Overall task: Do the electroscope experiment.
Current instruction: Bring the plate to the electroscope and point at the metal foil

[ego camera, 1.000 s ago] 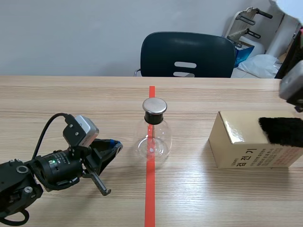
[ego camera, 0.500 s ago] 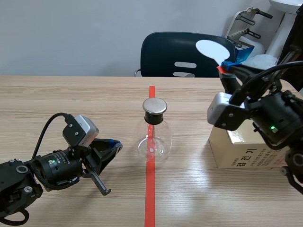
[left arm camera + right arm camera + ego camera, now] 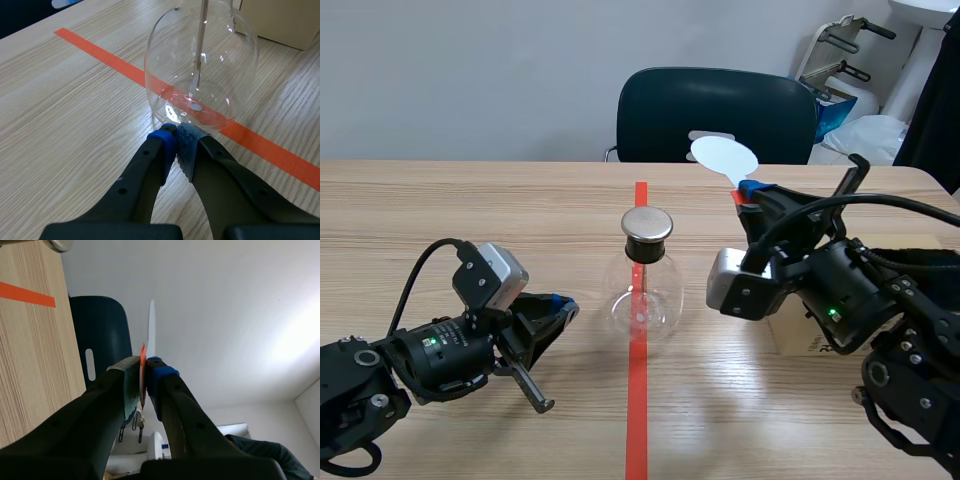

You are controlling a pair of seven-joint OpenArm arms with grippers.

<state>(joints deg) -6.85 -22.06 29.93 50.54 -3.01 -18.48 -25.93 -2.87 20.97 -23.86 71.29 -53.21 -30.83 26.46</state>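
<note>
Toward the near left corner of the bench (image 3: pixel 440 210), the left pincer (image 3: pixel 176 145) lies low with its two pads pressed together on nothing. Its tips sit just beside the foot of the electroscope flask (image 3: pixel 642 295) and point at it. I cannot tell whether they touch the glass.

The flask stands upright near the middle of the bench, on the orange-red tape line (image 3: pixel 638 420). Its long axis is vertical: a thin rod (image 3: pixel 200 45) hangs down inside the bulb, and the metal cap (image 3: pixel 647 223) faces straight up.

Beyond the flask and toward the right edge, the right pincer (image 3: pixel 748 192) is closed on the red stem of a white paddle (image 3: pixel 723 155), clamped between its pads. The paddle is held roughly level, with its disc end pointing toward the far edge and slightly toward the flask's side.

The disc is higher than the cap, lies to its right and is clear of it. The right arm is the one placed to act. As I judge it, the coming move is a short travel toward the left edge with a dip, bringing the disc over the cap. The risk is knocking the flask's neck.

A dark chair (image 3: pixel 715 105) stands past the far edge.
</note>
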